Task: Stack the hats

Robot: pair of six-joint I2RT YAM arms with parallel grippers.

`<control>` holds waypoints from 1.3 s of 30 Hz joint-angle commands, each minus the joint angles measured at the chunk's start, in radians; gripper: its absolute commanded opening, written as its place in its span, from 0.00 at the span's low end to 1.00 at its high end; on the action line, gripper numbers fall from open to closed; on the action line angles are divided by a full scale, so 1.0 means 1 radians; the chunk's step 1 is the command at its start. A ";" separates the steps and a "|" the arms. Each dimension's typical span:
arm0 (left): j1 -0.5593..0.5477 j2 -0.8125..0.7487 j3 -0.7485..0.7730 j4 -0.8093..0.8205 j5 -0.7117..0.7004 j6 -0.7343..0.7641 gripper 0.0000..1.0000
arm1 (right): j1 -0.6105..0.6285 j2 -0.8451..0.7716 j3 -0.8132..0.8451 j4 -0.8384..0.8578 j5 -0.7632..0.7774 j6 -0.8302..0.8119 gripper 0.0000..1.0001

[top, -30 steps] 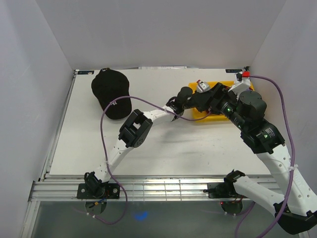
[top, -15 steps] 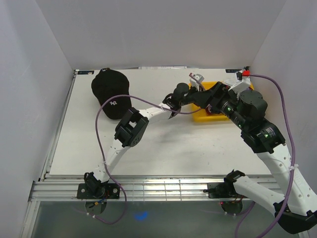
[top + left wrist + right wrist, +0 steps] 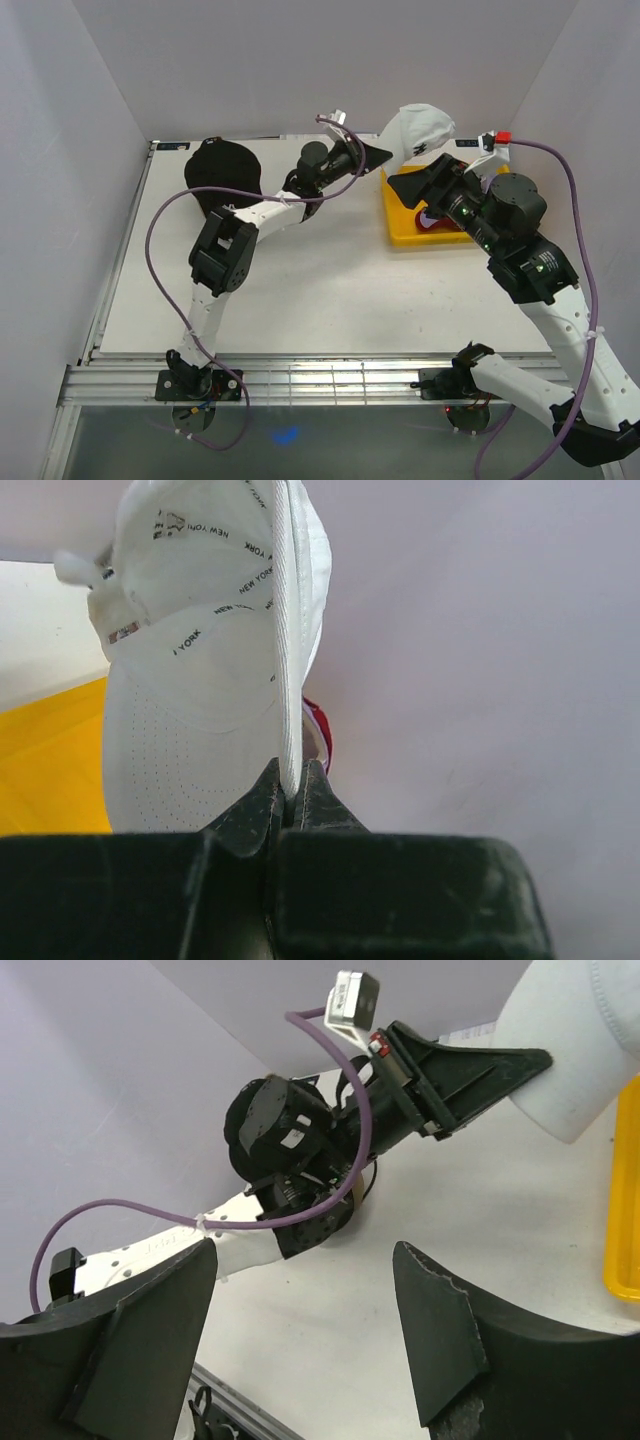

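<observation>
Now left gripper (image 3: pixel 384 154), clamped on the white hat (image 3: pixel 420 128), has raised it off the one-o'clock yellow tray (image 3: pixel 398 230) for stacking; right gripper (image 3: pixel 300 1252) gapes empty.

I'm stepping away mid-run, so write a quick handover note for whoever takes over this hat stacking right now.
Left tool: shut on the white cap by its brim, cap in the air near the yellow tray.
Right tool: open, empty, over the tray.
Black cap: back left of the table, alone.
Done: nothing stacked yet.
Left: set white on black, then the caps in the tray.
</observation>
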 commanded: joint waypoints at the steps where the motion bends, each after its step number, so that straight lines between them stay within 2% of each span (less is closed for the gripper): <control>1: 0.052 -0.177 -0.077 0.138 -0.031 -0.150 0.00 | -0.005 0.029 0.085 0.059 0.002 0.002 0.77; 5: 0.110 -0.305 -0.170 0.153 -0.082 -0.228 0.00 | -0.007 0.106 0.153 0.061 -0.031 0.013 0.77; 11: 0.233 -0.595 -0.361 0.159 -0.217 -0.343 0.00 | -0.010 0.353 0.323 0.110 -0.225 0.098 0.77; 17: 0.363 -0.850 -0.568 0.112 -0.341 -0.454 0.00 | -0.012 0.566 0.378 0.266 -0.486 0.232 0.78; 21: 0.478 -1.067 -0.724 0.069 -0.436 -0.595 0.00 | -0.005 0.684 0.391 0.451 -0.638 0.373 0.78; 23: 0.517 -1.094 -0.799 0.090 -0.426 -0.674 0.00 | 0.005 0.744 0.394 0.514 -0.681 0.431 0.78; 24: 0.550 -1.100 -0.822 0.101 -0.415 -0.763 0.00 | 0.011 0.763 0.391 0.606 -0.695 0.465 0.78; 28: 0.590 -1.077 -0.924 0.251 -0.381 -0.941 0.00 | 0.056 0.853 0.420 0.786 -0.709 0.664 0.78; 35: 0.620 -1.086 -0.978 0.285 -0.307 -1.032 0.00 | 0.143 1.057 0.579 0.904 -0.655 0.841 0.78; 39: 0.624 -1.092 -1.011 0.311 -0.293 -1.069 0.00 | 0.166 1.106 0.610 0.920 -0.634 0.888 0.78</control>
